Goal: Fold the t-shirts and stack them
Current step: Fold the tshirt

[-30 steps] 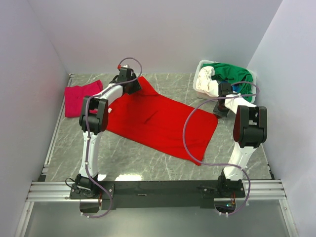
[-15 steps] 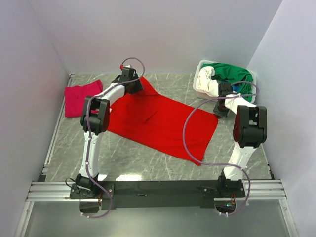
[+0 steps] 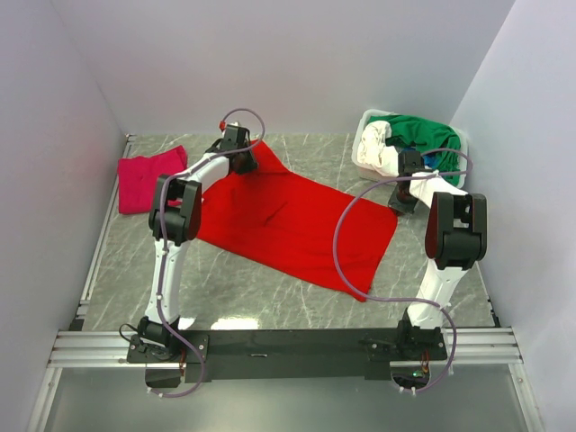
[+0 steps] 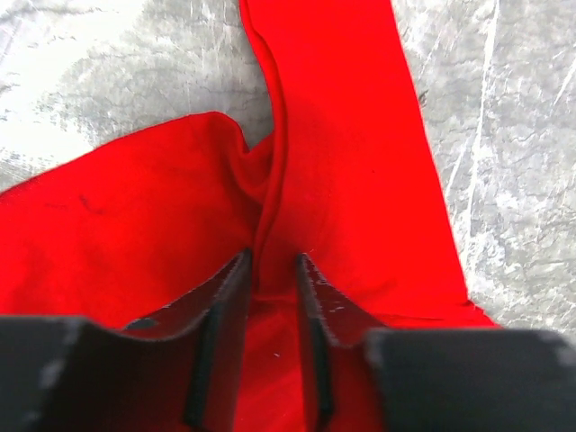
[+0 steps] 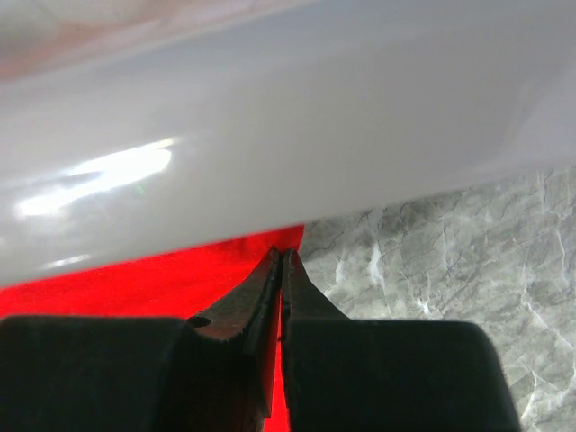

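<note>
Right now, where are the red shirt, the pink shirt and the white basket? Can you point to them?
red t-shirt [image 3: 297,225]: top external view, middle of the spread-out cloth.
pink t-shirt [image 3: 144,177]: top external view, middle of the bundle.
white basket [image 3: 373,113]: top external view, far left rim.

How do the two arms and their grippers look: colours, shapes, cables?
Both the left arm and right arm have white links and bulky black joint housings with red trim. A grey-purple cable loops along each. The left gripper and right gripper have flat black tapering fingers.
</note>
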{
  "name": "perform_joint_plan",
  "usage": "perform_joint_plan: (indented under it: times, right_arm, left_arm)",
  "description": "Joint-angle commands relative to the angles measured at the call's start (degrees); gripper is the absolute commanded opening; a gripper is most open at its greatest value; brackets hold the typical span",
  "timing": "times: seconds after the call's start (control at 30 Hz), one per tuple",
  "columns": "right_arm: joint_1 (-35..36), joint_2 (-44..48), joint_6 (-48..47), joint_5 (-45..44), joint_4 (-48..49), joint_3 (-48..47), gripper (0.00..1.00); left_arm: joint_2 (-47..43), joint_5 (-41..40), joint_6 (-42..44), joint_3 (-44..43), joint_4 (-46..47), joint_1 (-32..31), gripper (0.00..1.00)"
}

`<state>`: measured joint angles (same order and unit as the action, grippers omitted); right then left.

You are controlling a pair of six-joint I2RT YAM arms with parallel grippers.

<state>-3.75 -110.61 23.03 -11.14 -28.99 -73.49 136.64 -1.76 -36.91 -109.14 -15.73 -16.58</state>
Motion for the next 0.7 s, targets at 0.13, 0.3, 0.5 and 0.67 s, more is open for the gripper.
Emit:
perform_joint_plan:
  times: [0.13,0.3,0.5,0.67]
  right_arm:
    - [-0.2,0.2,-0.5,-0.8,-0.7,0.0,0.05]
    - [-0.2,2.3,-0.4,-1.2,-0.5,0.8,0.0]
    - [1.6,6.4,0.0,-2.5,-1.3,2.6,0.0]
    - [4.8,10.9,0.4,-4.4,-1.5,6.2,0.0]
  left_arm:
    - [0.4,2.1,0.1,-1.8,1.6,-0.5,0.17]
    - [-1.5,1.9,-0.2,-0.6,2.3,-0.5,0.0]
    - [-5.2,1.9,-0.4,1.7,3.2,-0.5,0.0]
    - [-11.2,1.9,-1.2,6.6,6.5,-0.4,0.0]
